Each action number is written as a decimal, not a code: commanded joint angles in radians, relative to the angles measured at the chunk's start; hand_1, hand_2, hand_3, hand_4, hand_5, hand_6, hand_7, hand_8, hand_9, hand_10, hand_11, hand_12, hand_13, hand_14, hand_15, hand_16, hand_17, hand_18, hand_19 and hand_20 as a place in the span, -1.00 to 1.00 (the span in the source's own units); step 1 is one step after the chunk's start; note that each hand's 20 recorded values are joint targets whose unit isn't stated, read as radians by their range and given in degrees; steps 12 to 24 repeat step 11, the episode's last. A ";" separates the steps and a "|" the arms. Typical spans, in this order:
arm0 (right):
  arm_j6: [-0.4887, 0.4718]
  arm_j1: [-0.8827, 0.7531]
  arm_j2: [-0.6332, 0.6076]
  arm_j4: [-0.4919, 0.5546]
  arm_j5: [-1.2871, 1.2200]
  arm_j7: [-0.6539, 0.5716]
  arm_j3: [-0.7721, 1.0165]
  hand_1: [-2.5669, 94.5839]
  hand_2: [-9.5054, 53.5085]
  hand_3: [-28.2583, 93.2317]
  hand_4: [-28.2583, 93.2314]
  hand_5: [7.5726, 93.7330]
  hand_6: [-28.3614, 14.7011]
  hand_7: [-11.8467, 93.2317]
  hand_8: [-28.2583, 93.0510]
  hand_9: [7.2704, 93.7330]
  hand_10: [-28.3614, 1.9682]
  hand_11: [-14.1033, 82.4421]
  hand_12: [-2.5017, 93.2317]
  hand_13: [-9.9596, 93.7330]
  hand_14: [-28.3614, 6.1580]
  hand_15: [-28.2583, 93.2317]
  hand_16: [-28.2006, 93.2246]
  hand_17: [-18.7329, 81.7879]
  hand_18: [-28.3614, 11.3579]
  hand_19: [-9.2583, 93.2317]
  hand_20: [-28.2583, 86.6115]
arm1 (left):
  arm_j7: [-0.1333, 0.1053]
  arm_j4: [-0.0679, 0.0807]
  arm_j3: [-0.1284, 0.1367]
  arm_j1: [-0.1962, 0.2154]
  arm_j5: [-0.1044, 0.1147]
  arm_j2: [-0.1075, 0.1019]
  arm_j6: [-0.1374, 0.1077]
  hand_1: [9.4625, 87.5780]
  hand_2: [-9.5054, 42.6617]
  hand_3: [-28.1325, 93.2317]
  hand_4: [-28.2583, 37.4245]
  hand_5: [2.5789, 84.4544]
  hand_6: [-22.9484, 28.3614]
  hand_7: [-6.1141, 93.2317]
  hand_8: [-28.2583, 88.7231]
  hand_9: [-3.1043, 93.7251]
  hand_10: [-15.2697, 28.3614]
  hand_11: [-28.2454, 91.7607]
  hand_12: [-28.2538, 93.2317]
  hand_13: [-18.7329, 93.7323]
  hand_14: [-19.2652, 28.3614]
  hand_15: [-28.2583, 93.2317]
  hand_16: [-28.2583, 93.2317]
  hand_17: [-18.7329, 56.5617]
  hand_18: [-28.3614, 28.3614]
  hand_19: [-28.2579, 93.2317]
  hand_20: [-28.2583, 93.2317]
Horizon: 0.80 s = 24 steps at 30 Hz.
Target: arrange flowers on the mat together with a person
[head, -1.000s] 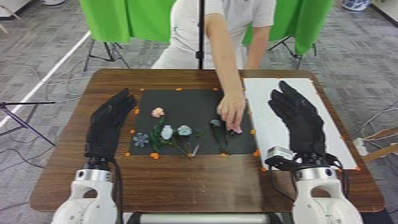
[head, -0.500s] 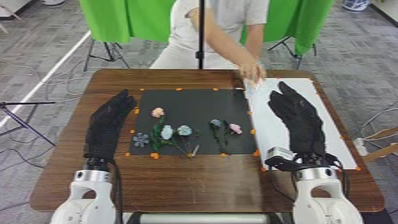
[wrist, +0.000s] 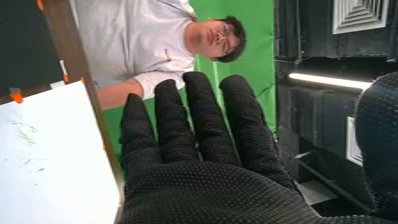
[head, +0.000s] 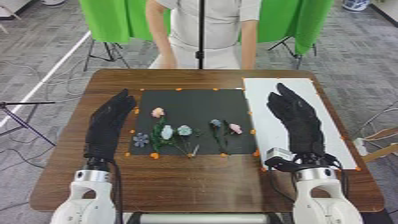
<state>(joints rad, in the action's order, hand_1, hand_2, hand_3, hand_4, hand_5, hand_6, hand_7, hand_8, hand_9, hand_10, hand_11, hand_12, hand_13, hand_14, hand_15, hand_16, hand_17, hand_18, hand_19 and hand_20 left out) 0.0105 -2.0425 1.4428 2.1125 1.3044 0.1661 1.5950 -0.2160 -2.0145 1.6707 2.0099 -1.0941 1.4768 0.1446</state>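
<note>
Cut flowers (head: 184, 131) lie on the lower part of the black mat (head: 197, 107), four blooms grouped at the left and two side by side nearer the right edge, stems mostly towards the robot; the spacing suggests an arrangement spread for display, with the upper mat presumably left for further pieces; orange markers (head: 155, 156) along the borders probably fix the mat's position; the right hand (head: 299, 122) is open, fingers straight and slightly parted, nothing in its hold, posed over the white sheet (head: 258, 90); the left hand (head: 108, 122) is likewise extended and empty, left of the mat; both point forward, apparently parked clear of the blooms.
</note>
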 commanded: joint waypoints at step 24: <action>0.002 -0.007 -0.003 -0.001 0.011 -0.006 -0.007 -0.70 -0.79 0.69 -0.82 -0.22 0.10 -0.63 -0.67 -0.15 -0.19 -0.61 -0.70 -0.18 -0.18 -0.36 -0.30 -0.32 -0.24 -0.70 -0.08 | 0.012 0.004 0.003 0.006 0.007 0.011 0.011 -0.57 -0.92 0.57 -0.69 0.06 0.04 -0.69 -0.60 -0.06 0.23 -0.34 -0.28 -0.11 0.45 -0.40 -0.46 -0.42 0.38 -0.52 -0.28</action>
